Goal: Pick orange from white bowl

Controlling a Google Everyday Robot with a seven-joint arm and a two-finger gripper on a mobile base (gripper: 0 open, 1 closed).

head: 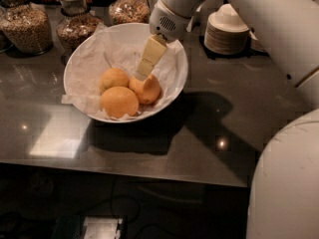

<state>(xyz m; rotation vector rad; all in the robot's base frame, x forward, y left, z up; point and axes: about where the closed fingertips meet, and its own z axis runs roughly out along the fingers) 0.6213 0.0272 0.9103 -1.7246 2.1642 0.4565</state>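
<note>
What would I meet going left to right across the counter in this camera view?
Grain jar → white bowl, where the gripper reaches down to the orange → stack of small white bowls.

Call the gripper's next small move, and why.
Probably lower the gripper slightly onto the orange: its tip sits at the orange's upper left edge in the bowl, with another fruit close on that side.
</note>
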